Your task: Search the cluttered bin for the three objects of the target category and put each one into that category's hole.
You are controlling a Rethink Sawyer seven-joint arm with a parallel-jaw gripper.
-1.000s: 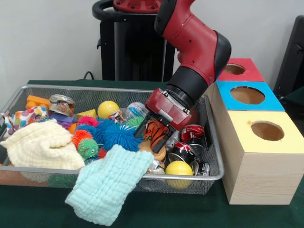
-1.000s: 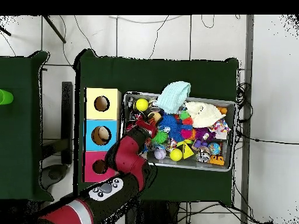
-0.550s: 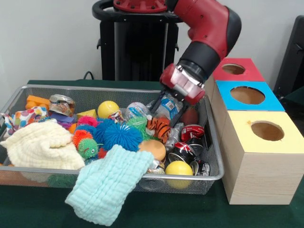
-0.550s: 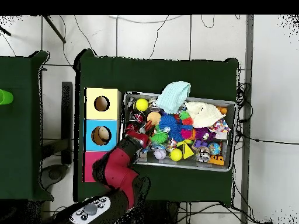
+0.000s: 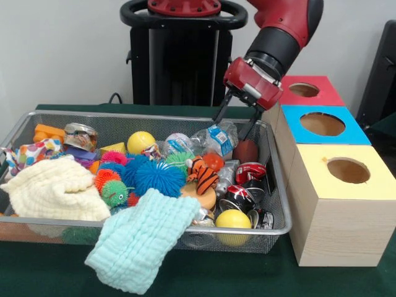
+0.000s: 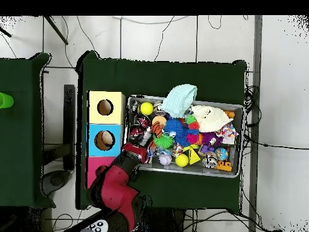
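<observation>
Front view: red-and-black gripper [image 5: 237, 124], fingers spread w/ nothing held, hangs upper centre over a crumpled clear plastic bottle [image 5: 215, 138] lying in the wire mesh bin [image 5: 279, 204]; looks like no item is heading to the coloured-top wooden hole boxes [image 5: 337, 204] yet.

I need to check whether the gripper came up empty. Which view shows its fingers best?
The front view: the gripper hangs above the wire bin, fingers spread and nothing between them. The overhead view shows only its top beneath the red arm; the fingers are hidden.
</observation>
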